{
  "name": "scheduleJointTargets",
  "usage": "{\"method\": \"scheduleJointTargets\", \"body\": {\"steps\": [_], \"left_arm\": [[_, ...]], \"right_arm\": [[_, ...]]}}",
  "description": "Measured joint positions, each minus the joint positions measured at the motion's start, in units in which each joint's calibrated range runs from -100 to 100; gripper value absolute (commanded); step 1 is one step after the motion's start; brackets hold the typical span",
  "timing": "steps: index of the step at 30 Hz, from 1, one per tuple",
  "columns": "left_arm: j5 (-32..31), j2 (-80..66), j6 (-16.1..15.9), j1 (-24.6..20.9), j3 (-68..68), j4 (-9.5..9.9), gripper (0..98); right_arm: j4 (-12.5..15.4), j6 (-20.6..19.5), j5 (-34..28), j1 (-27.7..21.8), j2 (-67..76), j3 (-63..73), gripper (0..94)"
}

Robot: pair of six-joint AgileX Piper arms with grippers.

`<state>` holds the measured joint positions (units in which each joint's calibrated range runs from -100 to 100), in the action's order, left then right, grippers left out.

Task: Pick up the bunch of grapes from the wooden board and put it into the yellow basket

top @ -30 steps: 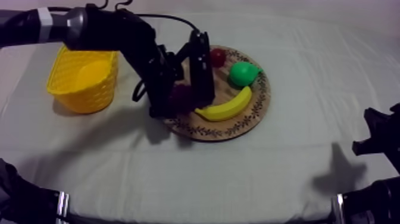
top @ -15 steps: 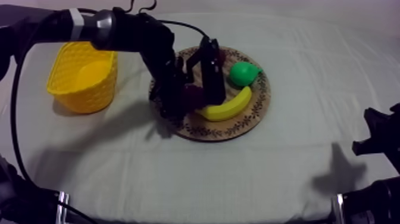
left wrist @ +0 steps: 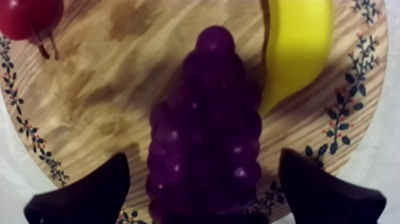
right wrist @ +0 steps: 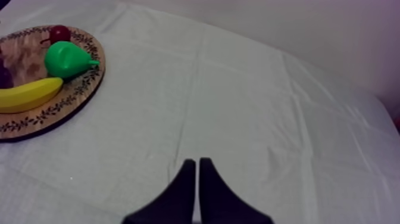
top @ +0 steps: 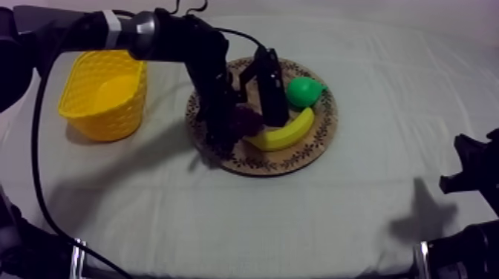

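The dark purple bunch of grapes (left wrist: 205, 137) lies on the round wooden board (left wrist: 119, 71), between the banana (left wrist: 297, 42) and the small red fruit (left wrist: 27, 15). My left gripper (left wrist: 204, 159) is open and low over the board, one finger on each side of the bunch. From above, the left gripper (top: 246, 115) straddles the grapes (top: 243, 119) at the board's (top: 297, 159) left half. The yellow basket (top: 111, 122) stands to the left of the board. My right gripper (right wrist: 195, 162) is shut on nothing above bare cloth, well away from the board (right wrist: 36, 122).
A green pear (top: 304, 90) and the banana (top: 286, 132) lie on the board's right half, close to the gripper's far finger. My left arm reaches in over the basket's back rim. The right arm (top: 471, 174) rests at the table's right edge.
My left gripper has moved right and farther onto the board, settling around the grapes. Its far finger now hides the small red fruit from above. The right arm has not moved.
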<state>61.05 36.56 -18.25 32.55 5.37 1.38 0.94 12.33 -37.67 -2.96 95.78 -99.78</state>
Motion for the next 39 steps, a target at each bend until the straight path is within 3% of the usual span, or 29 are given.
{"method": "scheduleJointTargets", "body": {"steps": [14,27,39], "left_arm": [[2.8,1.8,1.6,0.2,-2.5,0.65,93.3],[4.3,3.1,3.4,0.1,-4.3,1.05,65.7],[2.6,1.6,4.3,0.1,-2.6,1.16,55.0]], "right_arm": [[0.0,0.0,-0.1,0.0,0.0,0.0,0.3],[0.0,0.0,-0.1,0.0,0.0,0.0,0.3],[0.0,0.0,-0.1,0.0,0.0,0.0,0.3]]}}
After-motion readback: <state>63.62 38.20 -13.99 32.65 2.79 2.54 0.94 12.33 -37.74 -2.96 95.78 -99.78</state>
